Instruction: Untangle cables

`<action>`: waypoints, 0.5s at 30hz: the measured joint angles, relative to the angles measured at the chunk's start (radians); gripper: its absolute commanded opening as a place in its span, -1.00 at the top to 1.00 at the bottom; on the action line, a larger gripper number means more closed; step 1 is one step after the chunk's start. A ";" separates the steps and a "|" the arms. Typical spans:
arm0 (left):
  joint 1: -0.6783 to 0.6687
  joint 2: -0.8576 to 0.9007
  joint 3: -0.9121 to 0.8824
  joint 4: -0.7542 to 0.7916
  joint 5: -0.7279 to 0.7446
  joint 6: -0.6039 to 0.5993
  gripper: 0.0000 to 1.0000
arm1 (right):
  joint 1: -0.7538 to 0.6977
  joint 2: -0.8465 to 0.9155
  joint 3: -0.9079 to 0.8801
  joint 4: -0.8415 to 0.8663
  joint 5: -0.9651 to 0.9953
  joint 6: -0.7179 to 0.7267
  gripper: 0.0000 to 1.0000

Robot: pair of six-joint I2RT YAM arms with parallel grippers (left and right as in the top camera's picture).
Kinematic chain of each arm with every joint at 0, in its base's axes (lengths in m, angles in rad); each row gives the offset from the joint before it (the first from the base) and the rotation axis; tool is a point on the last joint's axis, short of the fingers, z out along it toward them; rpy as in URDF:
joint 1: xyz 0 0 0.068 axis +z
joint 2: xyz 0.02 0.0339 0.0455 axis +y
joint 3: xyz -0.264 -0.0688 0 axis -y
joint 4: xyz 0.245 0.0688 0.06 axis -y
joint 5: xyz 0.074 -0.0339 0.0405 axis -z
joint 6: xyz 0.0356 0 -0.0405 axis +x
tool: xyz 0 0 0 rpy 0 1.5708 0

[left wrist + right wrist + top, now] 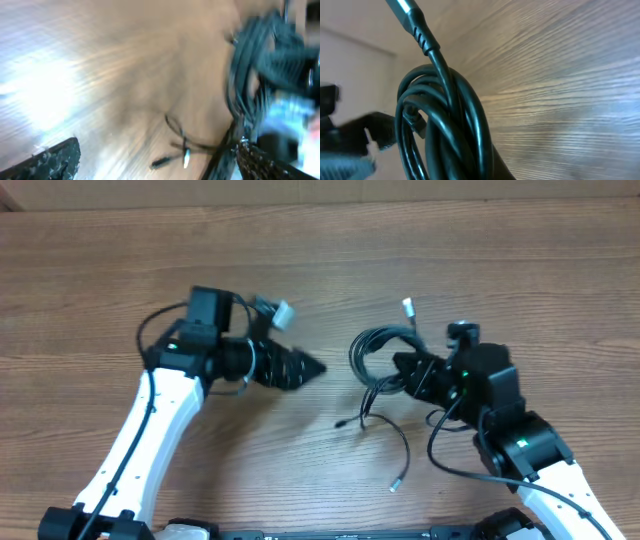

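Observation:
A bundle of thin black cables (372, 352) hangs coiled above the table's middle right. My right gripper (407, 375) is shut on the coil's right side. In the right wrist view the looped cables (450, 125) fill the jaws and hide the fingers, and a silver-tipped plug (409, 11) sticks up. Loose ends trail toward me: one plug (341, 423) and another plug (395, 485). A silver plug (408, 306) points away at the back. My left gripper (305, 367) is left of the bundle, apart from it and open. Its fingers (56, 159) stand wide, with thin cable strands (183, 146) hanging in the air beyond them.
The wooden table (320, 250) stretches all round. A thicker black wire (455, 450) loops off the right arm near the trailing cable ends. The left wrist view is motion-blurred.

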 measured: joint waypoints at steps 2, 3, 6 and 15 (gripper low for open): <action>0.011 0.000 0.011 0.032 -0.016 -0.161 -1.00 | -0.005 0.000 0.000 0.025 -0.029 0.063 0.92; 0.010 0.000 0.012 0.034 -0.018 -0.222 -1.00 | -0.005 0.000 0.000 0.030 -0.037 0.082 0.92; -0.019 0.000 0.012 0.045 -0.017 -0.378 -0.94 | -0.004 0.000 0.000 0.033 -0.063 0.168 0.93; -0.206 0.000 0.013 0.229 -0.002 -0.638 -0.68 | -0.004 0.000 0.000 0.034 -0.071 0.239 0.93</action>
